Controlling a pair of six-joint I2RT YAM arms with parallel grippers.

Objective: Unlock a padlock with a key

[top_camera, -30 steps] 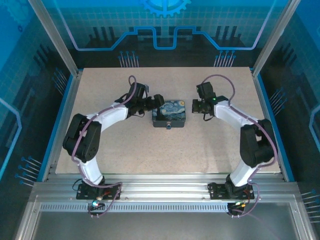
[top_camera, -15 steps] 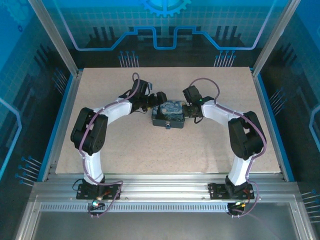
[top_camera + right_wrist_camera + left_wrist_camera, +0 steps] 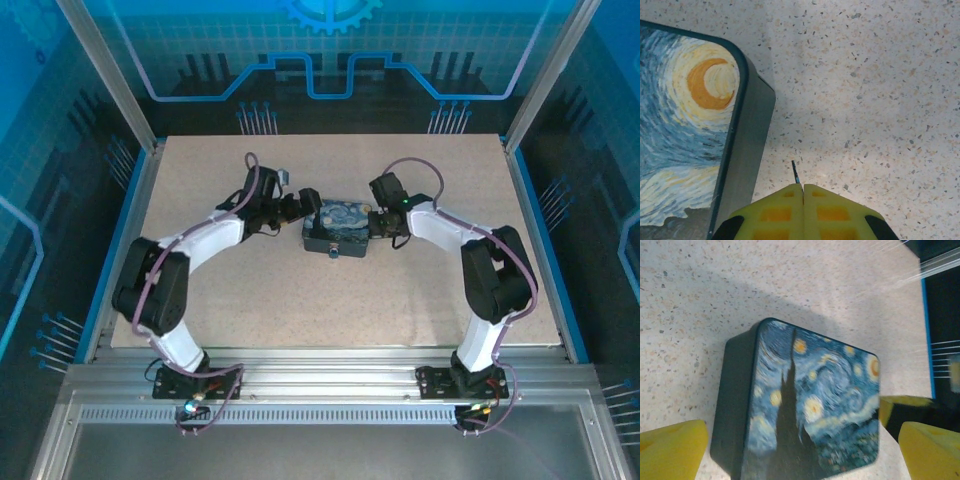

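Key [image 3: 795, 172]: thin dark bluish-grey sliver, v. small. Only tip section was visible. It protruded from seam btwn shut yellow fingers of right gripper [image 3: 803, 187]; rest, incl. head, was hidden inside grip. Shaft pointed away from fingers, tilted slightly twd tin [image 3: 745, 150]. Tip was over speckled table [image 3: 880, 100], just beside tin's dark side wall near its rounded corner, not touching wall. Contact w/ table: could not tell.
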